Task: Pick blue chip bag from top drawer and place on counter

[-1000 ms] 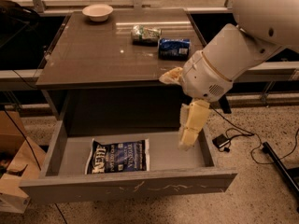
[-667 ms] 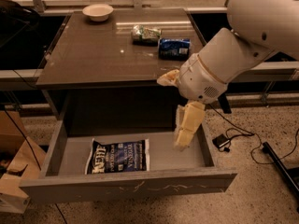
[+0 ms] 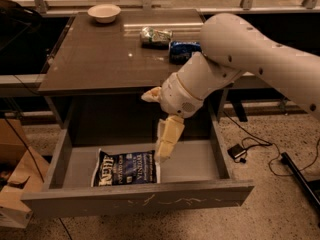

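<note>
Jaws above bag (image 3: 127, 168) in drawer (image 3: 192, 161)

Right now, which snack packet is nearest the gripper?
The navy Kettle chip bag in the drawer: the gripper hangs over its right end. The green-silver can and bright blue can lie on the counter.

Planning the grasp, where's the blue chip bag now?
In the camera view, the blue chip bag lies flat front-left in the top drawer, the gripper hanging by its right edge.

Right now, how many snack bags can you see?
1: the chip bag in the drawer, by the gripper; the green and blue things at the counter's back are cans. The arm may hide more.
</note>
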